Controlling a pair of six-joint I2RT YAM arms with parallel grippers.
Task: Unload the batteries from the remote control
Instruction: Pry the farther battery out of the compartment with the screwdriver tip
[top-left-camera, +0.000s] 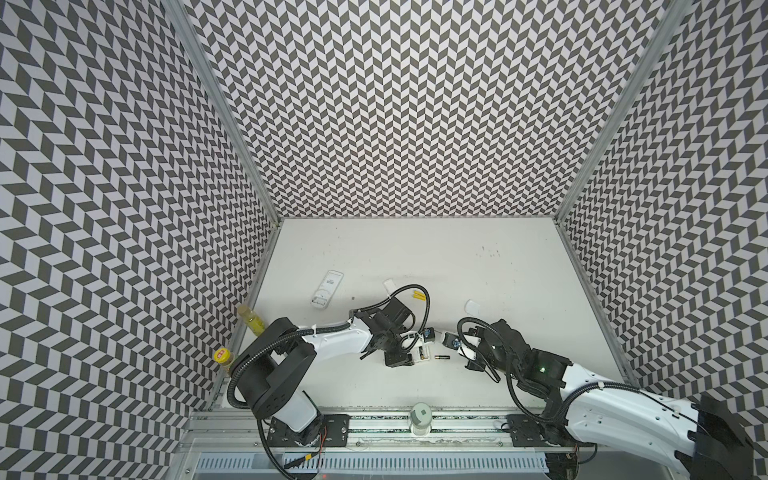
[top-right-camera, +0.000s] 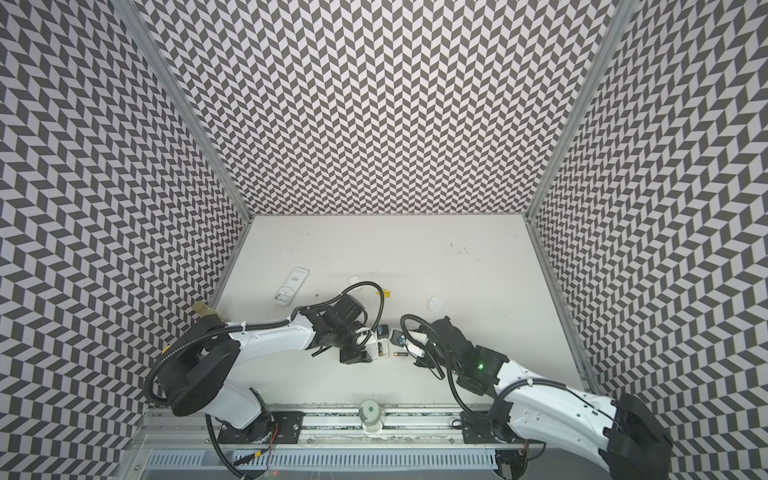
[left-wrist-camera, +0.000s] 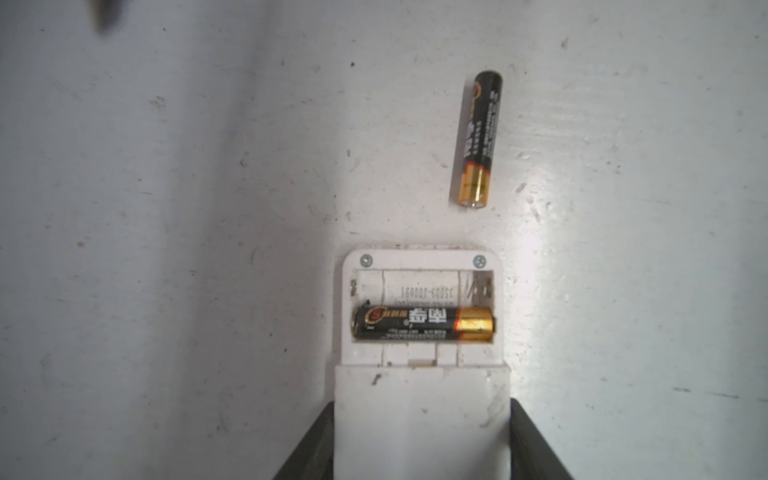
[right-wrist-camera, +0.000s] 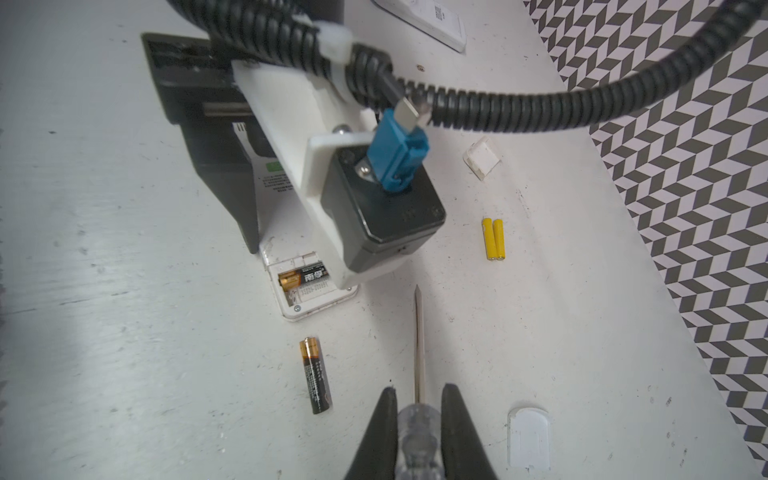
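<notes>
My left gripper (left-wrist-camera: 422, 405) is shut on the white remote control (left-wrist-camera: 422, 415), back side up with its compartment uncovered. One black, gold-ended battery (left-wrist-camera: 424, 324) lies in the compartment; the slot beside it is bare. A second black battery (right-wrist-camera: 316, 376) lies loose on the table just past the remote's end, and it shows in a top view as the loose battery (top-left-camera: 441, 356). Two yellow batteries (right-wrist-camera: 493, 239) lie side by side farther back. My right gripper (right-wrist-camera: 417, 399) is shut on a clear-handled screwdriver (right-wrist-camera: 419, 353), whose tip hangs close to the remote's end without touching it.
A second white remote (top-left-camera: 327, 289) lies at the back left. One battery cover (right-wrist-camera: 528, 438) rests beside my right gripper, and another white cover (right-wrist-camera: 482, 158) lies behind the yellow cells. A yellow bottle (top-left-camera: 251, 324) and a jar (top-left-camera: 224, 357) stand at the left wall, a cylinder (top-left-camera: 419, 417) on the front rail.
</notes>
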